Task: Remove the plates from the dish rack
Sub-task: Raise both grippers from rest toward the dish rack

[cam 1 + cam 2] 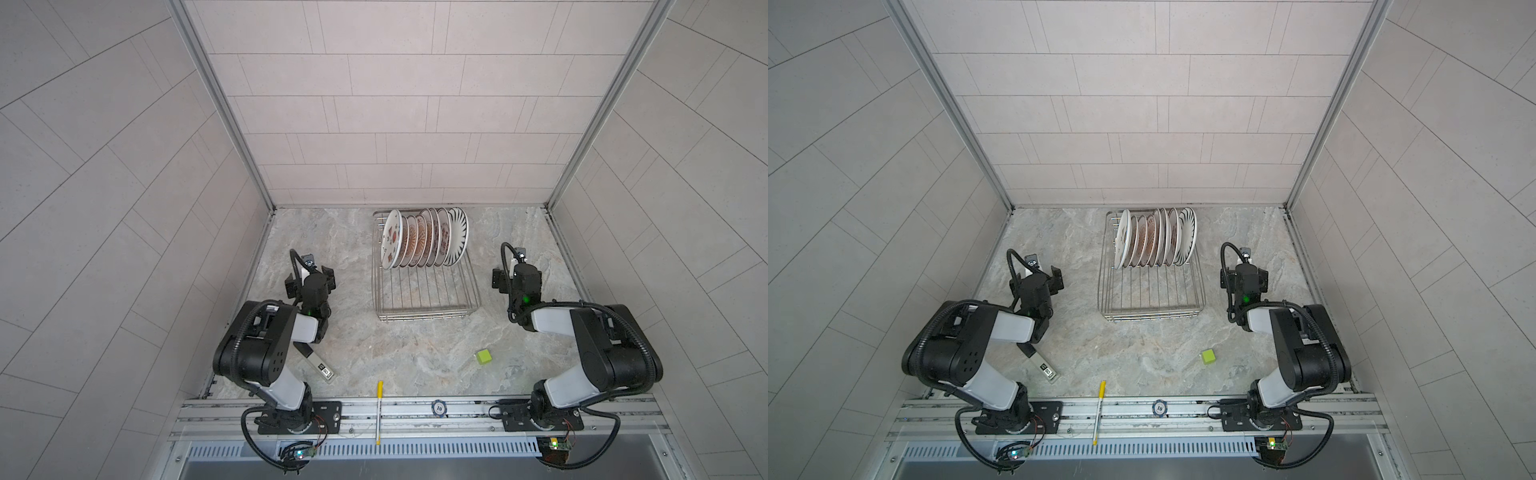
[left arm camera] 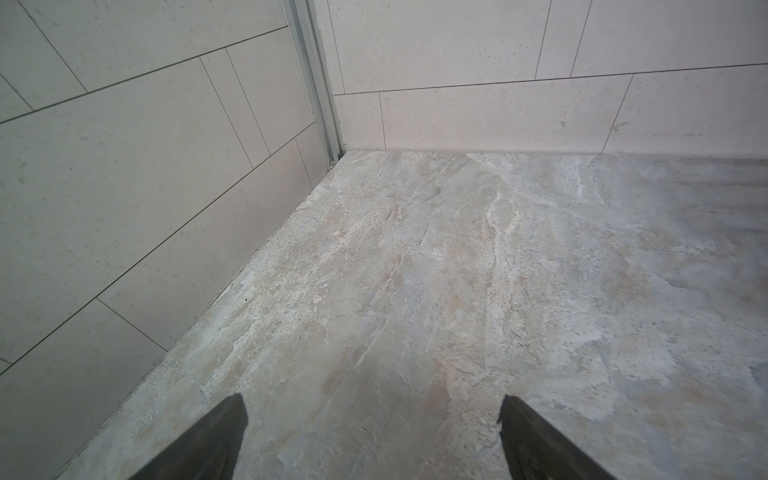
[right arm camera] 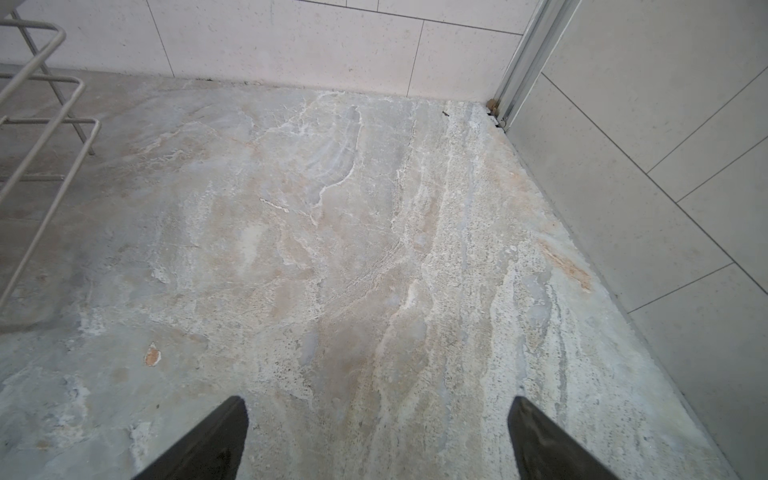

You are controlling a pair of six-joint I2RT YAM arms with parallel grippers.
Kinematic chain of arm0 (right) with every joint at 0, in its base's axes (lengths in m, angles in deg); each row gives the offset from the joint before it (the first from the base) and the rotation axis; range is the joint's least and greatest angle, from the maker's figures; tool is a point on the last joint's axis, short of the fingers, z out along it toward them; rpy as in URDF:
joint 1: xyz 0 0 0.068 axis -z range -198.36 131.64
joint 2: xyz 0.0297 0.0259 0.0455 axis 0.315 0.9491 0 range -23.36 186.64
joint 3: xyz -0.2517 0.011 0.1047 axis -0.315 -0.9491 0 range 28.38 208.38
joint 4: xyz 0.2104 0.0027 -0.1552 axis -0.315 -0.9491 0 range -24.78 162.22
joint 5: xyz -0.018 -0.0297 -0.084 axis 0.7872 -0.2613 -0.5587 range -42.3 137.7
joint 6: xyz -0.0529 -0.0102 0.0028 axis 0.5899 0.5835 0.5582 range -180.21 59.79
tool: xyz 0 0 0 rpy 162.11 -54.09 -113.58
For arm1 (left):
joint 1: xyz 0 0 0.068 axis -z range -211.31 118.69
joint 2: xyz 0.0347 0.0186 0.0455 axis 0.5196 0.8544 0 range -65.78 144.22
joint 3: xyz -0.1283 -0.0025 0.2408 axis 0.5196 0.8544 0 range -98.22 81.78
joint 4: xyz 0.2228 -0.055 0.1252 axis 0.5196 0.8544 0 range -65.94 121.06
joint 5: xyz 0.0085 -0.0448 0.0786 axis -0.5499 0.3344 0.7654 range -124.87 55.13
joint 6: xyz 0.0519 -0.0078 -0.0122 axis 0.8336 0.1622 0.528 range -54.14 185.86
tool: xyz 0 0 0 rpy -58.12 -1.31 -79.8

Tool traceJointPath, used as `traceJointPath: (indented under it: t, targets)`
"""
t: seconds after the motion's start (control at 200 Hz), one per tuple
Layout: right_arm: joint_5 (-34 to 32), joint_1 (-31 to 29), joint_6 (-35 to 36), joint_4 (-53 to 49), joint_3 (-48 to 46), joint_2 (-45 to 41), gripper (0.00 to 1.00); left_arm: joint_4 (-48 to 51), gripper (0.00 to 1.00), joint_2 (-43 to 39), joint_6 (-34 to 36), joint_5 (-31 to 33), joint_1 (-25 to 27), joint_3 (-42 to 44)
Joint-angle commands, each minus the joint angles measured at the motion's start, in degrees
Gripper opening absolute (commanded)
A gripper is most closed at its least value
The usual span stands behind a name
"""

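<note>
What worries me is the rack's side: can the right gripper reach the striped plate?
Probably yes: the striped plate ends the row nearest the open right gripper, rim above the dish rack.

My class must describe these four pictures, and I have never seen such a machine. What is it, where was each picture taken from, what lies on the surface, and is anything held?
It is a robot with two arms, each ending in a two-fingered gripper. Two pictures look down on the whole scene; two come from cameras on the wrists. On the table stands a wire dish rack with upright plates at its far end. Towards the front lie a green cube, a yellow pen, a round chip and a labelled bar. The left gripper and right gripper are open, holding nothing.
</note>
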Motion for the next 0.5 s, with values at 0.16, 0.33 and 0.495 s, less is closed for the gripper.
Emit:
traceJointPath:
  t: [0.16,0.33,0.495]
  targets:
    - [0.2,0.1,1.0,0.7,-0.9,-1.1,1.00,-3.8,1.00,0.3,0.8,0.0,0.4,1.4]
    - [0.0,0.0,0.7,-11.3,4.7,-3.6,1.00,-11.2,1.00,-1.1,0.9,0.5,0.6,5.9]
    - [-0.9,-0.8,0.7,-16.8,5.6,-10.2,1.00,-8.0,1.00,-10.2,2.9,1.6,2.1,8.2]
